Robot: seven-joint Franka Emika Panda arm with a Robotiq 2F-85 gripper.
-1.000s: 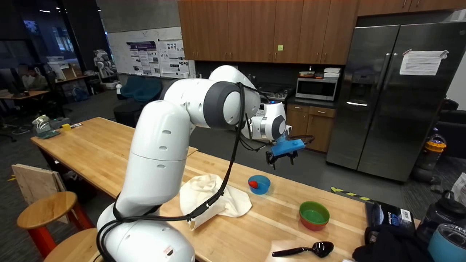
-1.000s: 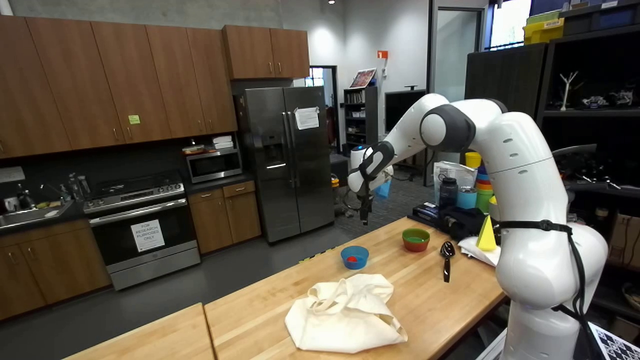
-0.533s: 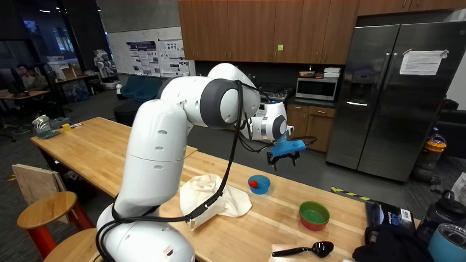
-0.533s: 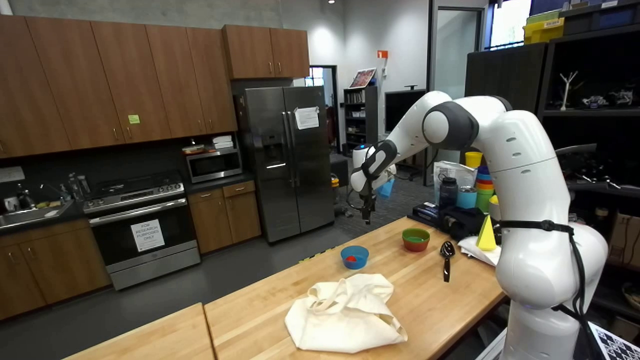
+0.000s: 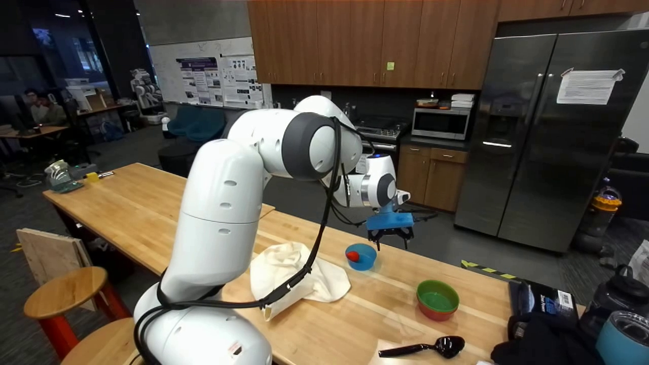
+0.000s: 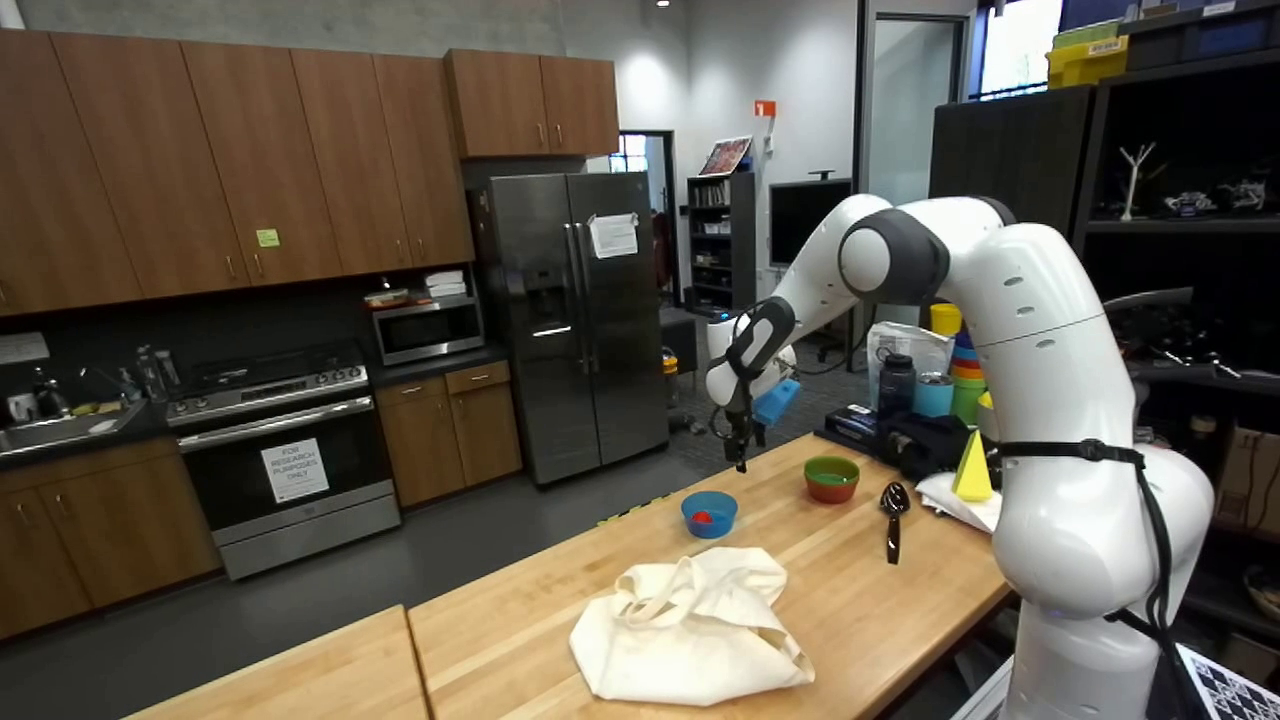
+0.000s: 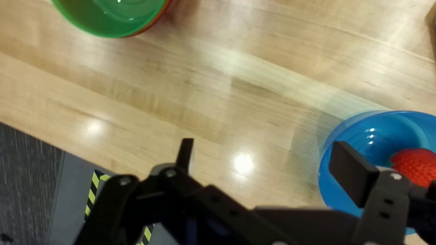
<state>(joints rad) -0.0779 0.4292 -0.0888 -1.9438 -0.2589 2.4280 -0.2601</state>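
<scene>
Plainly, the gripper (image 5: 392,247) has nothing in its grasp: its two fingers (image 7: 352,173) stand wide apart as they hang over the wooden table (image 5: 355,324), touching nothing that I can see. As for how far things have got, I'd judge nothing is being carried: the strawberry (image 7: 417,166), nearest the hand, lies inside the blue bowl (image 7: 388,132) with neither finger on it, and whether that is a placing done or a pick left to make, I can't tell from where I stand. That bowl sits upright, low and just to one side of the hand, and the berry is all I can make out in it. On the hand's other side, farther off, a green bowl (image 5: 438,294) is nested in a red bowl (image 5: 437,315), with only glints showing inside the green one. A black spoon (image 5: 448,347) lies beyond those two, farther from the hand. Past the blue bowl, away from the hand, a cream cloth bag (image 6: 690,640) slumps in folds; whether it holds anything, I can't tell.
</scene>
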